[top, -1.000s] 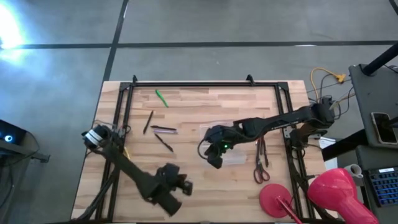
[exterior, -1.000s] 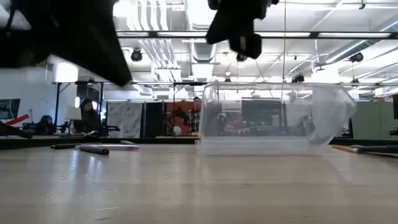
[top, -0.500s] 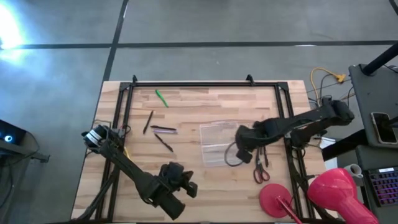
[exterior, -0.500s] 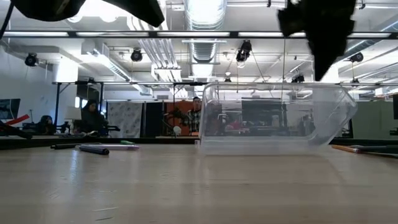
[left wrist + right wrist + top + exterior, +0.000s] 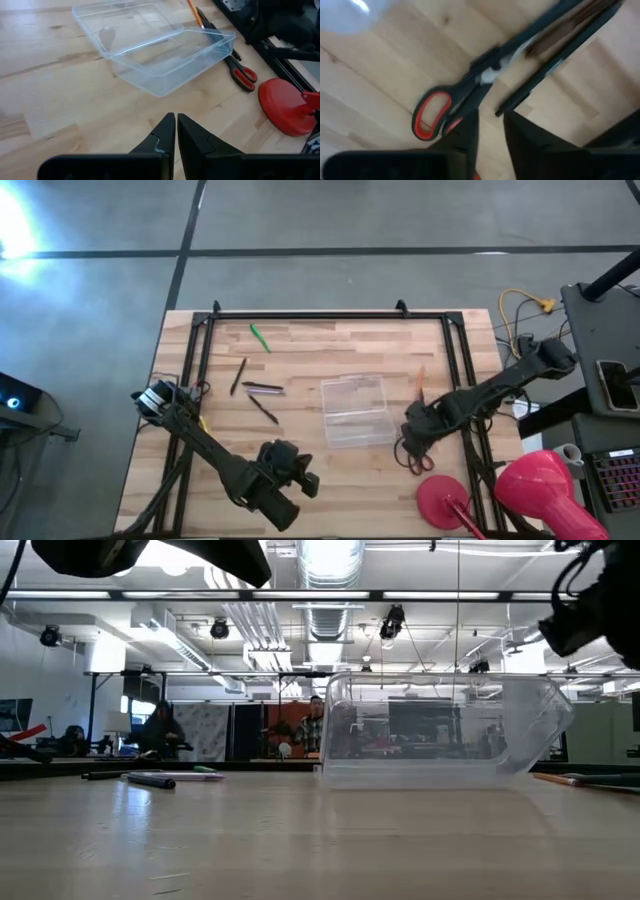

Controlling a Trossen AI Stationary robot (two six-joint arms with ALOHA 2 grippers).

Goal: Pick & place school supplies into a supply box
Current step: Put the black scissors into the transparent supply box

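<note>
Right gripper (image 5: 411, 442), fingers slightly apart and empty, hovers over red-handled scissors (image 5: 417, 456) near table's right edge; next, descend and grasp.

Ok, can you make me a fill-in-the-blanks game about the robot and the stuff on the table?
1. The clear plastic rectangular box has ____ inside it.
2. The right hand hovers over the ____-handled scissors.
3. The left hand has its two fingers ____.
4. The slim pen lying nearest the table's far edge is ____.

Missing words: nothing; red; shut; green
</note>
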